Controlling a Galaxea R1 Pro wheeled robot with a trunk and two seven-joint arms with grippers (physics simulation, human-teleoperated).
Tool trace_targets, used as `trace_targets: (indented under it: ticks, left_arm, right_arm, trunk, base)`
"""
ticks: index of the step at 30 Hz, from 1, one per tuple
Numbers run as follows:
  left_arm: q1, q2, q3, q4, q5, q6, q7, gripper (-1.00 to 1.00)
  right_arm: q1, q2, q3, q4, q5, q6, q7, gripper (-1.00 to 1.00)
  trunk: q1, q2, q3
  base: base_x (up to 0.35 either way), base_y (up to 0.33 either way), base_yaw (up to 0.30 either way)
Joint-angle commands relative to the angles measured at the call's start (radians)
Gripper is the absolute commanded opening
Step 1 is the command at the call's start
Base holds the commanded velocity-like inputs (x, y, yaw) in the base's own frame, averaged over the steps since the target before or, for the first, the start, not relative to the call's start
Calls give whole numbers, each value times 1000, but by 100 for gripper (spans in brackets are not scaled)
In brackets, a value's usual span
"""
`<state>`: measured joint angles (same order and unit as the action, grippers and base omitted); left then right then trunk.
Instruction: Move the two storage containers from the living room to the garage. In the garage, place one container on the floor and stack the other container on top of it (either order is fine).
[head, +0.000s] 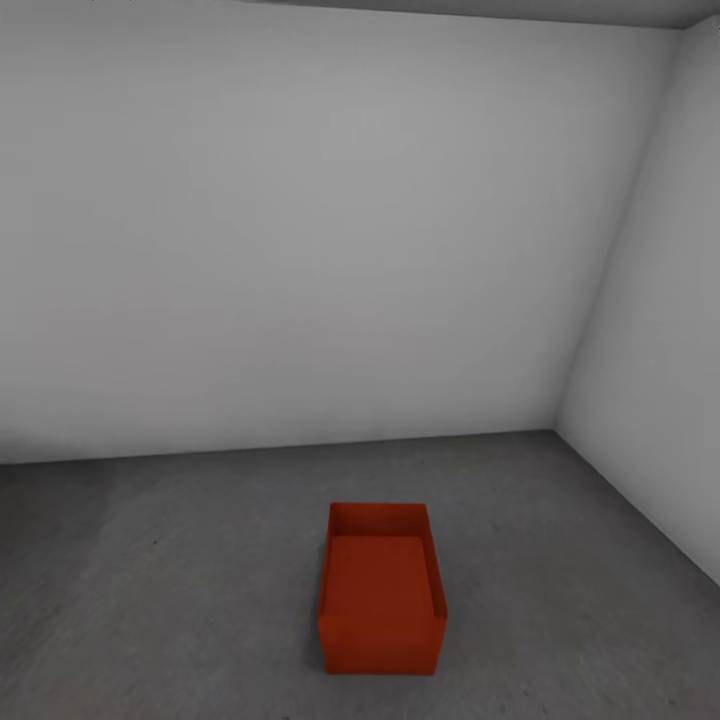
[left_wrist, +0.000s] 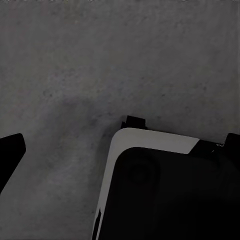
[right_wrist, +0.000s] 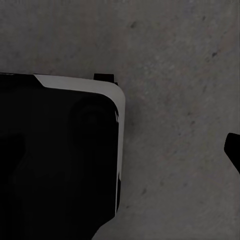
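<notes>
One storage container (head: 381, 590) sits on the floor (head: 150, 600) (either hand's grip: cannot tell).

The robot's base (left_wrist: 170, 195) is a black, rounded-cornered body with a white rim.

Your head camera looks forward and down at the floor (head: 150, 600) from well above, toward the white corner; both wrist cameras face straight down at that concrete, close above the robot's base (left_wrist: 165, 190).
</notes>
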<state>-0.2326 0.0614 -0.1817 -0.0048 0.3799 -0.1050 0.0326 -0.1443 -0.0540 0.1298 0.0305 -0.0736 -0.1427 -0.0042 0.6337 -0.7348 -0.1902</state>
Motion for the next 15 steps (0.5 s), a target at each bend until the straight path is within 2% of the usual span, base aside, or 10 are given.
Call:
trace_targets:
  ticks: [1, 15]
  left_arm:
    - [-1, 0, -9, 0, 7, -2, 3, 100]
    - [-1, 0, -9, 0, 7, -2, 3, 100]
  right_arm:
    - [-1, 0, 8, 3, -8, -6, 0, 100]
    - [-1, 0, 8, 3, -8, -6, 0, 100]
  trunk:
    - [0, -1, 0]
    - [0, -1, 23]
  base:
    - [0, 0, 0]
    - [0, 0, 0]
